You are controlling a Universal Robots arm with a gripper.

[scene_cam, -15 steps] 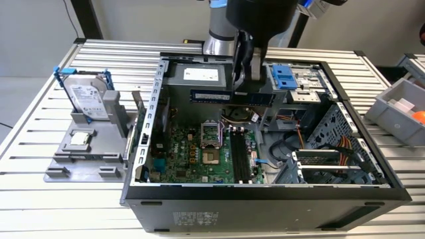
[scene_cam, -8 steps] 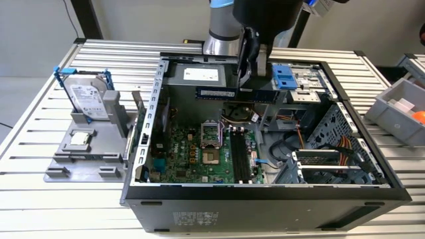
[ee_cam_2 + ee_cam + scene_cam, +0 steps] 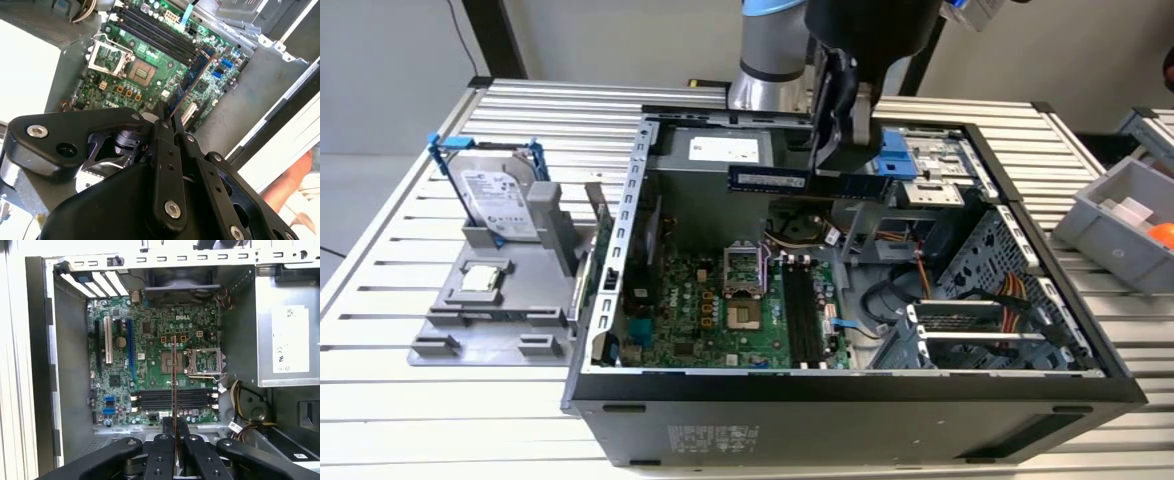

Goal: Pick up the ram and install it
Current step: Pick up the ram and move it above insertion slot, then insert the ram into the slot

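The ram (image 3: pixel 787 181) is a thin blue-green stick that hangs level above the open computer case (image 3: pixel 607 300). My gripper (image 3: pixel 835 172) is shut on it near its middle. In the first wrist view the ram (image 3: pixel 174 380) shows edge-on, running out from between the black fingers (image 3: pixel 164 432) over the motherboard. Below it lie the black memory slots (image 3: pixel 172 400), crosswise to the stick. In the second wrist view the ram (image 3: pixel 194 80) reaches out from my gripper (image 3: pixel 168 114) toward the slots (image 3: pixel 155 32). The same slots (image 3: pixel 803 310) stand well below the stick in the exterior view.
A silver hard drive (image 3: pixel 494 190) in a blue frame stands on a grey fixture (image 3: pixel 467 320) at the exterior view's left, with a small square processor chip (image 3: pixel 483 278) in front of it. The processor socket (image 3: pixel 744 270) is open. A grey bin (image 3: pixel 1121 225) sits at the right.
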